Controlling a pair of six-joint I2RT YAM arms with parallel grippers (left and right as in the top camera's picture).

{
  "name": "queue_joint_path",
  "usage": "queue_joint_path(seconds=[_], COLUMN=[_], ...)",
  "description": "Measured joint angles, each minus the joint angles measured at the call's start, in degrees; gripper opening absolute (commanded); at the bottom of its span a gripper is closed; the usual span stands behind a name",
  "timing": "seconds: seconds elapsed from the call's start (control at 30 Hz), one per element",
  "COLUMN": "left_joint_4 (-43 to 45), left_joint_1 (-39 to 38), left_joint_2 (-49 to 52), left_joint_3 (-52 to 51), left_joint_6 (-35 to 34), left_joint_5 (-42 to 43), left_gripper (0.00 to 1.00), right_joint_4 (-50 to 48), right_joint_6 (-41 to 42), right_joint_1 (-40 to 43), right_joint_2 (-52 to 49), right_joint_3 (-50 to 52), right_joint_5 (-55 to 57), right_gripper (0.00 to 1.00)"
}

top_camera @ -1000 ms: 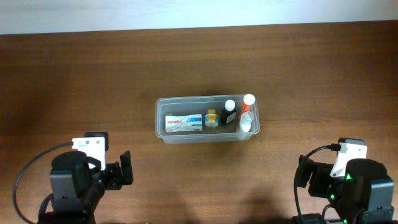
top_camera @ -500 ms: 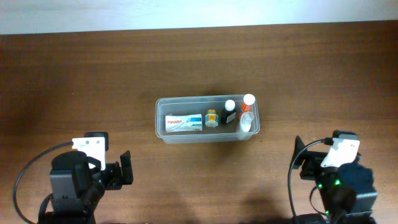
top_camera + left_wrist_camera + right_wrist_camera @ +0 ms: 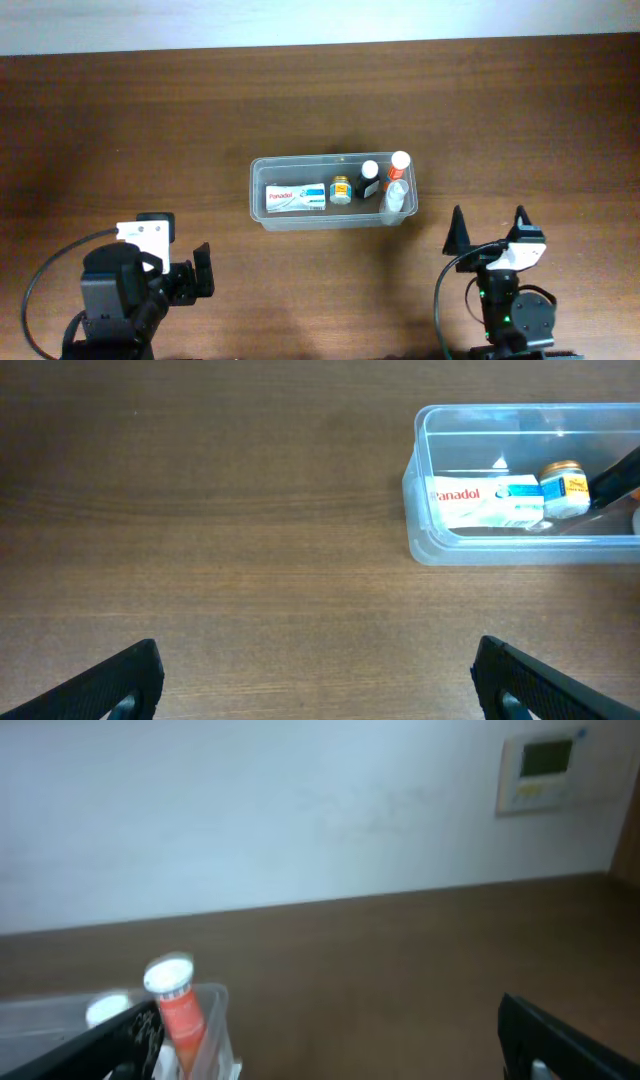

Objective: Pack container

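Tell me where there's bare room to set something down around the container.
Bare table lies left of the container, right of it, behind it and in front. Inside, only a strip behind the box is free; bottles crowd the right end.

Placed at centre of bench [image 3: 150, 120]: container [image 3: 320, 221], long side running left to right. Inside, from left to right: box [image 3: 295, 196] lying flat, jar [image 3: 341, 189], middle bottle [image 3: 369, 178]. At right end: far bottle [image 3: 399, 162] behind near bottle [image 3: 397, 196].
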State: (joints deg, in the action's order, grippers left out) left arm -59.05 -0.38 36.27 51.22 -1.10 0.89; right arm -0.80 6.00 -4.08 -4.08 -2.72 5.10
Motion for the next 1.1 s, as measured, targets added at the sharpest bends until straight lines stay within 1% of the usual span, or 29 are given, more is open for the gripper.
queue_joint_path(seconds=[0.07,0.1,0.33,1.1], left_joint_4=[0.0,0.0,-0.1,-0.3], left_joint_1=[0.0,0.0,0.0,0.0], left_joint_2=[0.0,0.0,0.0,-0.7], left_joint_3=[0.0,0.0,0.0,0.0], left_joint_6=[0.0,0.0,0.0,0.0], left_joint_5=[0.0,0.0,0.0,0.0], left_gripper=[0.99,0.99,0.99,0.99], right_joint_4=[4.7,5.0,5.0,5.0], right_joint_6=[0.0,0.0,0.0,0.0], right_joint_1=[0.0,0.0,0.0,0.0], right_joint_2=[2.1,2.4,3.2,3.2], right_joint_3=[1.6,2.1,2.1,2.1], right_joint_5=[-1.0,-1.8,-4.2,-4.2], right_gripper=[0.98,0.98,0.98,0.98])
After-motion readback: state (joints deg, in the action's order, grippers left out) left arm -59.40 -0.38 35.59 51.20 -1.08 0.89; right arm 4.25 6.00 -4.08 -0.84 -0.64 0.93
